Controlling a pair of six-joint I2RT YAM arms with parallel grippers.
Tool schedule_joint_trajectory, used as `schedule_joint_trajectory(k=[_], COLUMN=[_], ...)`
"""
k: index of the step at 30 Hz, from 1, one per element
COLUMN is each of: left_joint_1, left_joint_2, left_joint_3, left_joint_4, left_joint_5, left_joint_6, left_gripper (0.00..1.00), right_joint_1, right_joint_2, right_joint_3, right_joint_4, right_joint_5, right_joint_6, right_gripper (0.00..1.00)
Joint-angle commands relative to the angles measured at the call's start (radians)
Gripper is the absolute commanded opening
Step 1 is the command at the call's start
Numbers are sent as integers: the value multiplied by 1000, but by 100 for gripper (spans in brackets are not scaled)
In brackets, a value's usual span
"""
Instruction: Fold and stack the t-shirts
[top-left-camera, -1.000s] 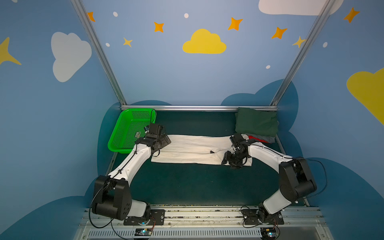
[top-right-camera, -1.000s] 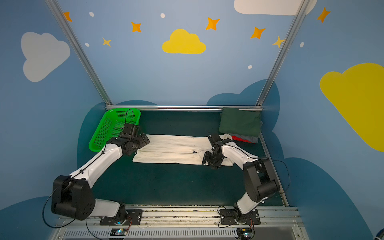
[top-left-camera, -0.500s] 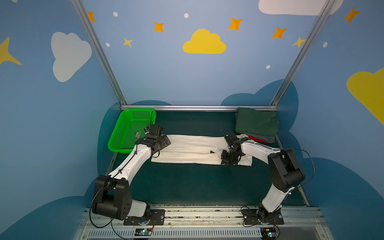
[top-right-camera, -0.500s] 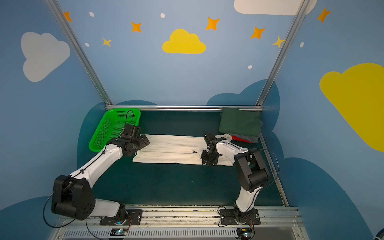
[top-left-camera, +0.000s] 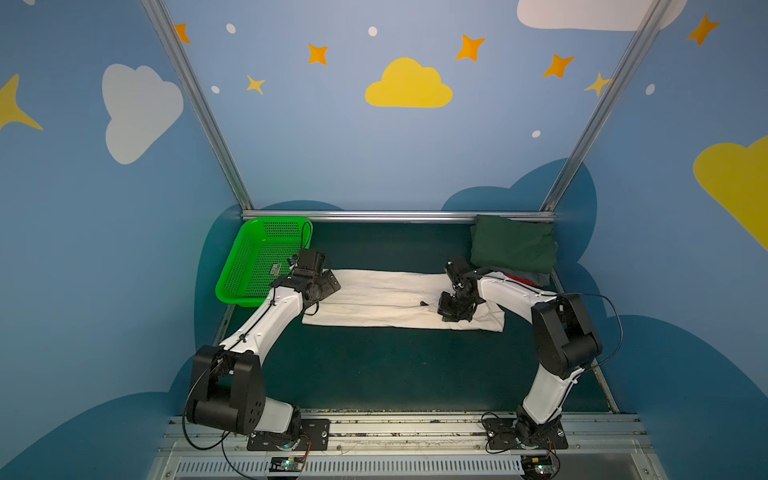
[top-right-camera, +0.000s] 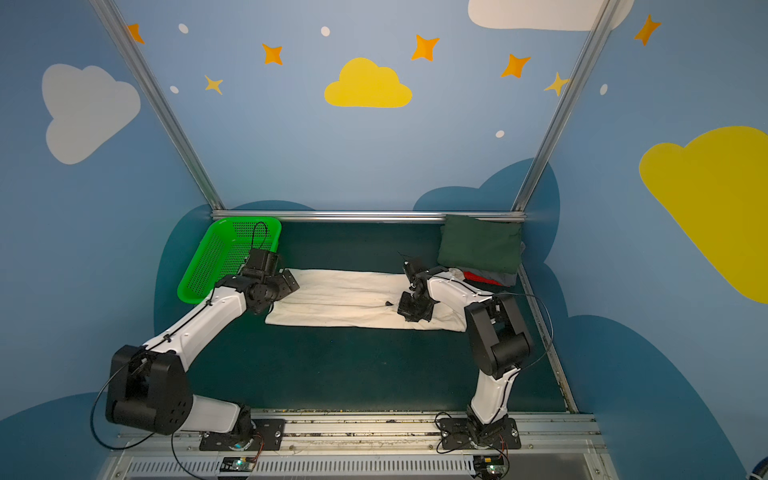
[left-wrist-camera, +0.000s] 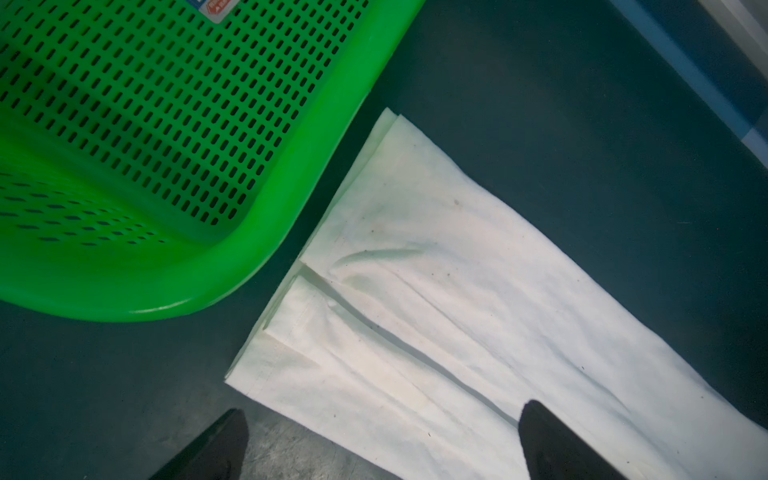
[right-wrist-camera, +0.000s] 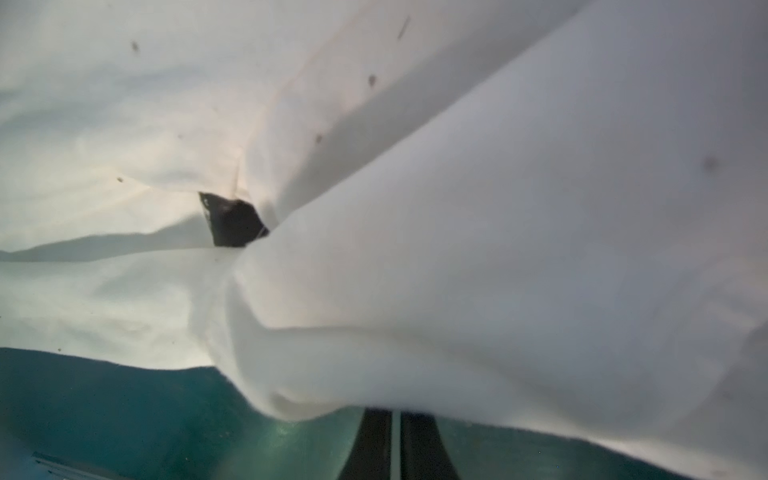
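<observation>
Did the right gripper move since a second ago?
Yes. In a top view the right gripper slid slightly left along the white tee, away from the folded dark green tee.

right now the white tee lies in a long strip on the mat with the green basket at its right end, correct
Wrong end: a top view shows the green basket at the left end of the white tee; it does lie in a long strip on the mat.

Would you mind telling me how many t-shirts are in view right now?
4. The white tee lies stretched across the table; the dark green tee sits far right atop a grey tee and a red tee. More may be hidden beneath.
</observation>
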Motion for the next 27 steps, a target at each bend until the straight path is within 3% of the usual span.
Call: schedule_joint_trajectory(k=[1,9,19,27], left_joint_1=[8,15,18,18], left_joint_2=[9,10,19,7], left_joint_3=[-2,-7,-8,-12], left_joint_4=[-19,-14,-15,-14], left_joint_5=[-5,-5,-10,-22], left_joint_6=[5,3,24,35], left_gripper=[100,100,100,100], right_joint_1=[5,6,3,-12], right_joint_2=[14,24,211,267], right_joint_3=[40,134,398,522], right_joint_4=[-42,-67,-193,-241], right_joint_5=[45,117,260,363], right_joint_6=[-17,-58,-182,-231], right_gripper=[0,0,0,0])
